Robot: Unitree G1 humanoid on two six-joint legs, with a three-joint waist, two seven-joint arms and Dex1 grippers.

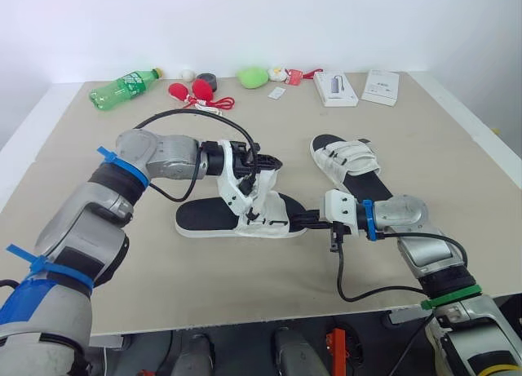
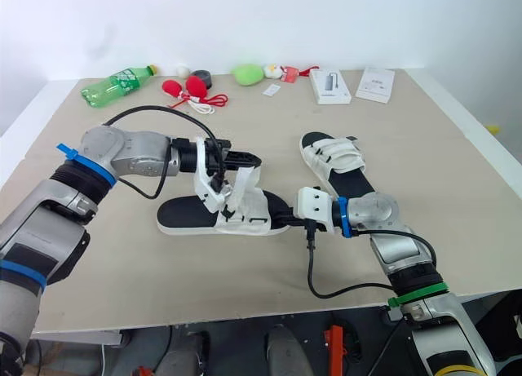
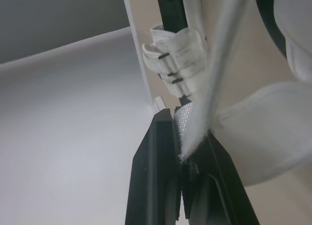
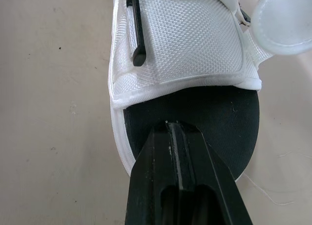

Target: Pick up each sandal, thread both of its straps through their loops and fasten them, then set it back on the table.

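Wide tan table [image 1: 204, 282] has loads of bare room around the white-strapped black-soled sandal [image 1: 228, 219] lying mid-table, well back from the front edge. Left gripper [image 3: 185, 128] is clamped tight on its loose white fabric strap [image 3: 219, 59], lifted off the shoe; right gripper [image 4: 169, 127] has fingers pressed together, tip on the black toe end.

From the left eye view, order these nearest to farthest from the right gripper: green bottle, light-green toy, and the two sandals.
1. Near sandal, toe end right at the right gripper.
2. Second sandal, just beyond, on the right.
3. Light-green toy, far edge, centre.
4. Green bottle, far left.
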